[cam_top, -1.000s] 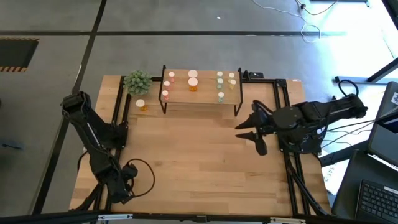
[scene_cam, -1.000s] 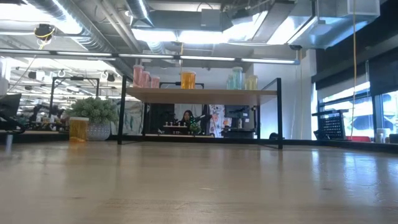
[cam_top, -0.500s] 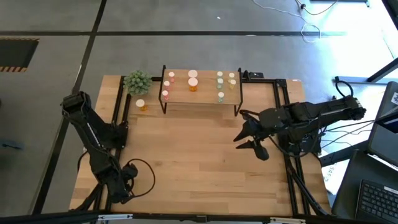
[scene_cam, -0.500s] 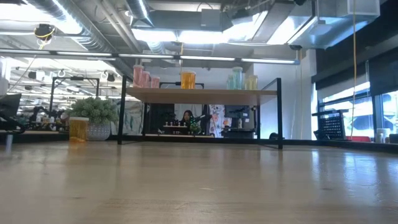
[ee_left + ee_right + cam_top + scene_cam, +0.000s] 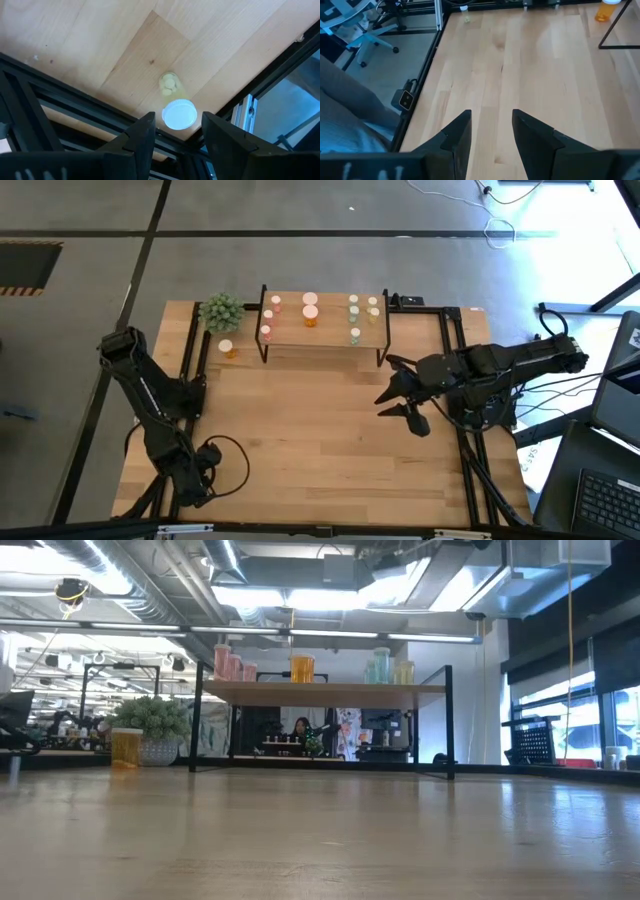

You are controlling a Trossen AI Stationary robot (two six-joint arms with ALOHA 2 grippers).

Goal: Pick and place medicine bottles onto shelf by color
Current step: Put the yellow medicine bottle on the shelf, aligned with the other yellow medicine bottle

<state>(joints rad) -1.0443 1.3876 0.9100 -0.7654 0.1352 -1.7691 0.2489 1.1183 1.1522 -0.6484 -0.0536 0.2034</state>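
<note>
Wooden tabletop is taking up most of the high view, grey floor showing round it. At its far edge the shelf is standing, a light board on thin black legs, carrying the medicine bottles: pink-red ones sitting toward the left, an orange one near the middle, pale green-yellow ones toward the right. One more orange bottle is sitting on the tabletop just left of the shelf, beside the spiky potted plant. Right gripper is hanging over the tabletop near its right edge, in front of the shelf's right end, fingers standing apart with nothing between them. Left gripper is sitting at the near left corner, fingers apart; a small white-capped bottle is standing on the wood just past them, not gripped.
</note>
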